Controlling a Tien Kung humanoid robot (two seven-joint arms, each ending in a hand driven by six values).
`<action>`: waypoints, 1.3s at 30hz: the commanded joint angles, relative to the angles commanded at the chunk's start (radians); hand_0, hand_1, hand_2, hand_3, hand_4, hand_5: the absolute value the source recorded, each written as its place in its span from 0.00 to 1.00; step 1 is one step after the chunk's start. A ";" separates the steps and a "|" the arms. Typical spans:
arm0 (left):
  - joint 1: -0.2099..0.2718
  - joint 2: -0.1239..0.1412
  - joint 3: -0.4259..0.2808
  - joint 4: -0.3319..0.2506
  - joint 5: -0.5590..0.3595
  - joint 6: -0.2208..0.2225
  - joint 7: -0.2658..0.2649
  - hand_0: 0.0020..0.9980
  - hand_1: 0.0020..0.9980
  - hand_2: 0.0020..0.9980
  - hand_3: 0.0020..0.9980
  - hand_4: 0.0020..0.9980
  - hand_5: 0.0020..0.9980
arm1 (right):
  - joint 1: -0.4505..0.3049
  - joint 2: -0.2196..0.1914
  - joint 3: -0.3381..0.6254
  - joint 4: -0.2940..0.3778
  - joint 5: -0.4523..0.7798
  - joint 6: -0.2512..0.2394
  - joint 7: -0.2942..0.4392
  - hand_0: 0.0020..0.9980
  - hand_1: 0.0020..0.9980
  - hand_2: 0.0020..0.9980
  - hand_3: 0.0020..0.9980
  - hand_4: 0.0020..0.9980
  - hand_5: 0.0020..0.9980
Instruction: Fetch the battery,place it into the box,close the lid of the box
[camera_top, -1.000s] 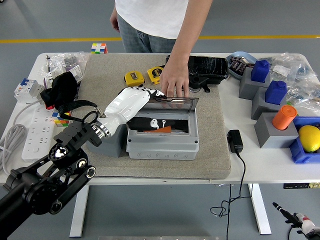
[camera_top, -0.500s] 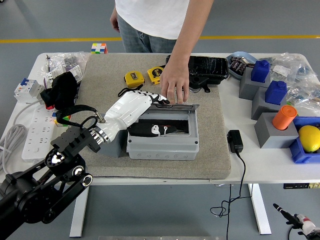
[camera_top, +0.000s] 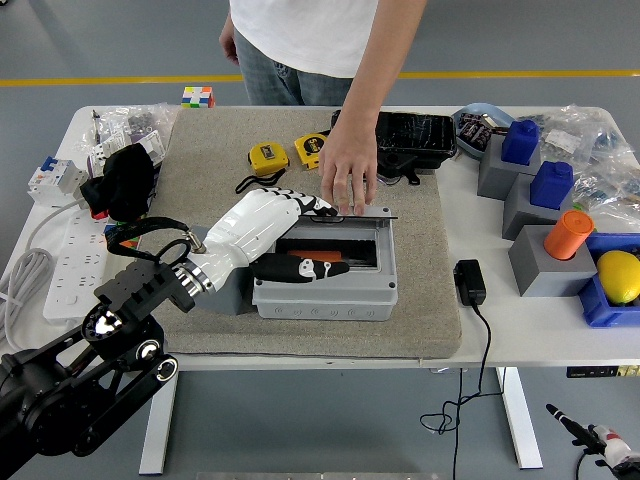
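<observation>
While the clear flat lid (camera_top: 345, 214) of the grey plastic box (camera_top: 325, 285) is tipped partway down, the white left robot hand (camera_top: 275, 225) lies over the box's left side with loose fingers, holding nothing. A person's hand (camera_top: 347, 178) touches the lid's far edge. An orange thing, likely the battery (camera_top: 325, 256), lies inside. The lid looks stiff, light and slippery, so pushing on its top near the free edge seems best.
</observation>
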 joint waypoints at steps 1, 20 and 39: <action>0.002 0.001 -0.002 -0.001 0.000 0.000 0.000 0.66 0.71 0.69 0.73 1.00 1.00 | 0.001 0.000 0.000 0.001 0.001 0.000 0.000 0.90 0.88 0.82 0.86 1.00 1.00; 0.017 0.020 0.020 -0.013 -0.003 -0.004 0.002 0.66 0.71 0.69 0.73 1.00 1.00 | 0.001 -0.001 0.006 0.001 -0.001 0.000 0.001 0.90 0.88 0.82 0.86 1.00 1.00; 0.026 0.023 0.053 0.002 -0.006 -0.005 0.000 0.66 0.72 0.69 0.73 1.00 1.00 | -0.005 -0.001 -0.006 0.001 0.004 0.000 0.001 0.90 0.88 0.82 0.86 1.00 1.00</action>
